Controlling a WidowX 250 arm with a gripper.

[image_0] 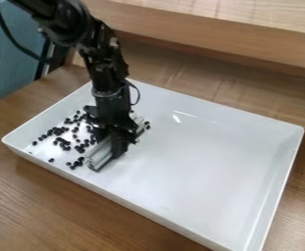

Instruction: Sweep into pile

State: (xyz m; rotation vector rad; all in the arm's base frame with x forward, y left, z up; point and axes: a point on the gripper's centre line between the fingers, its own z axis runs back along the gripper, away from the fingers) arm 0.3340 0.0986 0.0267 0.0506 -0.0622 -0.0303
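Wood-grain table (56,206), white tray (207,166) on it: black beans (64,143) scattered left of centre, presumably light, hard and prone to roll, near a grey ribbed bar (99,156), apparently stiff, best held mid-length, where the tool (113,142) grips it.

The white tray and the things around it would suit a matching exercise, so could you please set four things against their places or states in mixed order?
Things:
1. White tray
2. Grey bar
3. Small black pieces
4. Blue-green surface

Places and states:
A. Scattered, mostly over the part of the tray at the picture's left
B. At the picture's upper left edge
C. Resting on the wooden table
D. Held by the black gripper

Right pairs: 1-C, 2-D, 3-A, 4-B
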